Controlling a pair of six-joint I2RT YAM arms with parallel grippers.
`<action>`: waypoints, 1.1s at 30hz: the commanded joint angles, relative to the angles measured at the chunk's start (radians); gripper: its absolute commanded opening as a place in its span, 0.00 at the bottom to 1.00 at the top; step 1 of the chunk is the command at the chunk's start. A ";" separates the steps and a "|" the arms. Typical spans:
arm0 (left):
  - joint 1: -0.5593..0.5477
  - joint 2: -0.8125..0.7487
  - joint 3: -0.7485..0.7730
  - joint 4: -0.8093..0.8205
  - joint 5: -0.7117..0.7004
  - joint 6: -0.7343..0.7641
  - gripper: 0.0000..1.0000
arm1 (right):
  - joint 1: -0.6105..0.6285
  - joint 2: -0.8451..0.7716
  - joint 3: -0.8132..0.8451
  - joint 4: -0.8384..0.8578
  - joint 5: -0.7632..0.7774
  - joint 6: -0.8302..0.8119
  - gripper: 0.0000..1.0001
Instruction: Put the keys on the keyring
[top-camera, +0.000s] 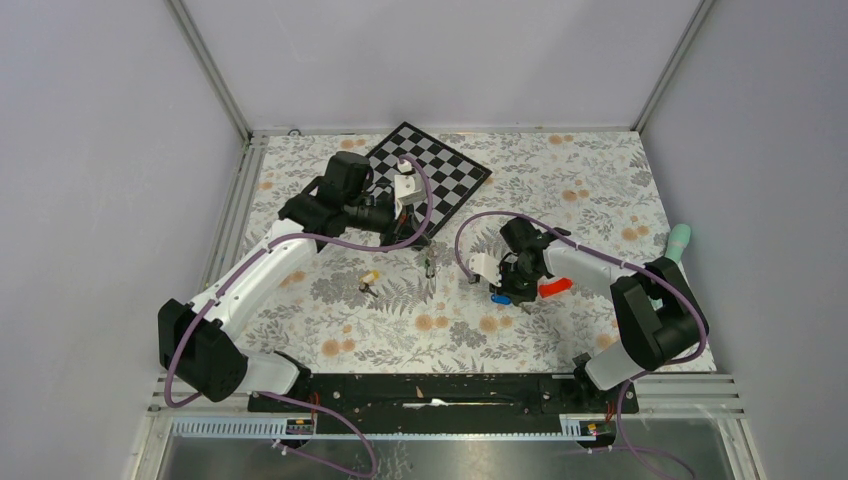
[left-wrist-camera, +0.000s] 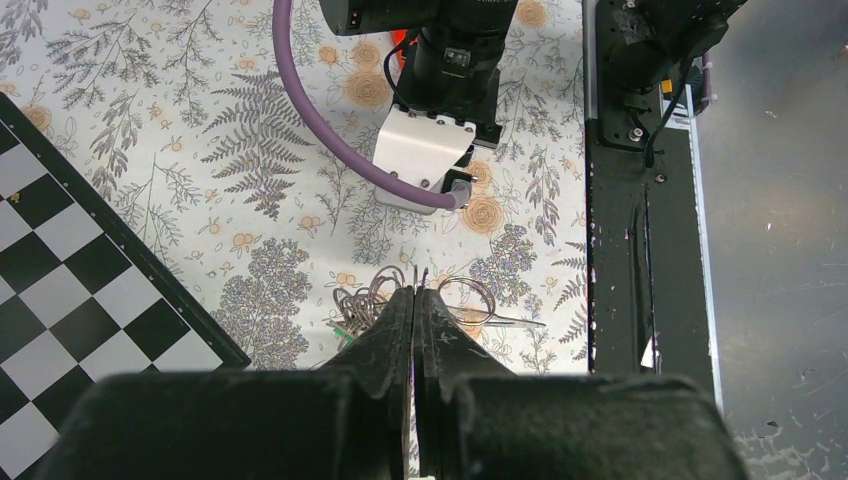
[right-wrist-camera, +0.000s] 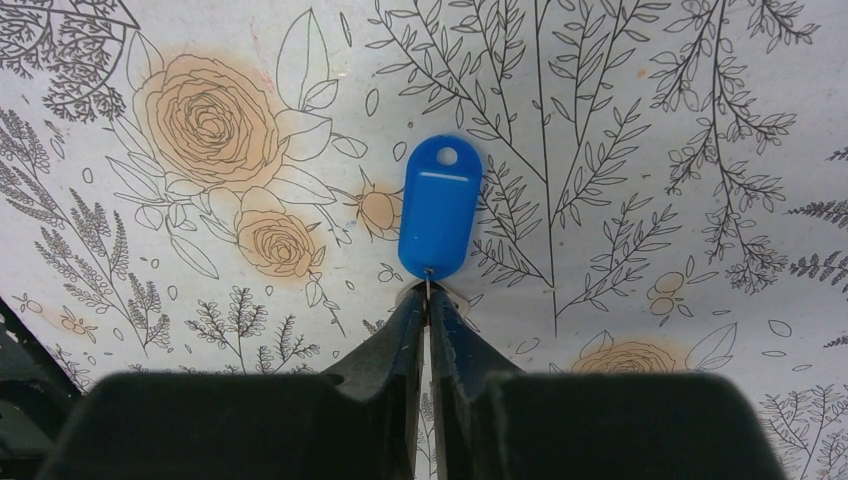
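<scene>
My left hand (left-wrist-camera: 415, 292) pinches the keyring (left-wrist-camera: 470, 292) at lower centre; my right hand (right-wrist-camera: 428, 300) pinches the blue key (right-wrist-camera: 439, 205) below its tag.

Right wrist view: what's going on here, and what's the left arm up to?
The right end effector is shut on the blue-tagged key, pinching its metal end. The left end effector is shut, apparently on the keyring, near the checkerboard. A yellow-tagged key lies loose between the arms.
</scene>
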 joint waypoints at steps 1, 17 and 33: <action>0.001 -0.014 0.037 0.027 0.021 0.023 0.00 | 0.010 -0.005 0.028 0.001 0.007 0.004 0.11; 0.001 -0.015 0.034 0.027 -0.022 0.019 0.00 | 0.010 -0.057 0.024 -0.001 -0.029 0.027 0.00; 0.038 0.003 0.031 0.151 -0.055 -0.126 0.00 | 0.009 -0.265 0.121 -0.017 -0.194 0.168 0.00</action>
